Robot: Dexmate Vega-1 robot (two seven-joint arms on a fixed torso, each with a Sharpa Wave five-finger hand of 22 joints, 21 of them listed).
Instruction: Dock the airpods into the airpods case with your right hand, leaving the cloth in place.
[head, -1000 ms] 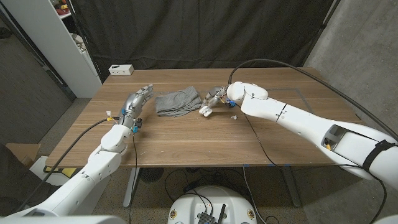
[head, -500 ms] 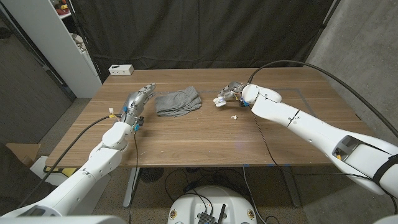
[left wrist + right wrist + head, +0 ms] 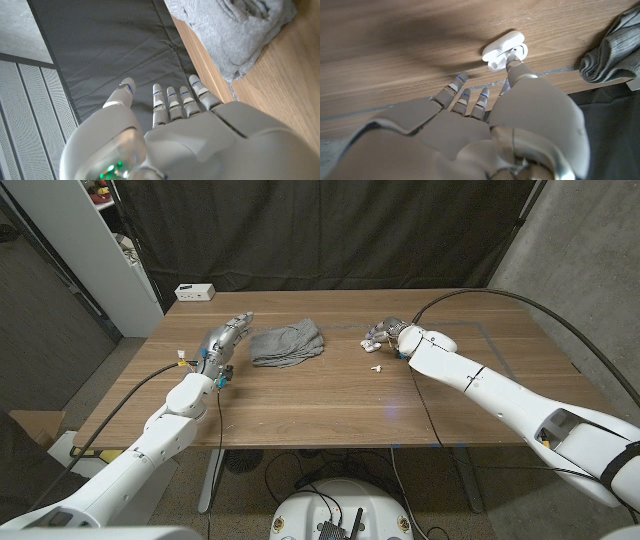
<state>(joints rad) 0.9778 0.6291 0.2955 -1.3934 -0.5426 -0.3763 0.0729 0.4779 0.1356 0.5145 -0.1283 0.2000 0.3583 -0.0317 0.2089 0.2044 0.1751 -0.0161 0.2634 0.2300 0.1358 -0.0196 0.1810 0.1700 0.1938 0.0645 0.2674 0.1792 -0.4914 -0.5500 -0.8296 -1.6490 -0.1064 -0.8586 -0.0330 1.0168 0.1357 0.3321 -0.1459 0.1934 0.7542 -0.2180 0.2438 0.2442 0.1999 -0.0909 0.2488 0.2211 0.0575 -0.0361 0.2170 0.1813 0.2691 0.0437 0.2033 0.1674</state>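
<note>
On the wooden tabletop (image 3: 300,405), a single white airpod (image 3: 377,367) lies loose, just in front of the right hand (image 3: 385,335). That hand rests by the open white airpods case (image 3: 504,48), one fingertip (image 3: 512,64) touching it, the other fingers spread and gripping nothing. The left hand (image 3: 225,335) is open too, fingers straight, beside the crumpled grey cloth (image 3: 288,343). Farther back a white box (image 3: 194,292) sits at the tabletop's rear edge.
</note>
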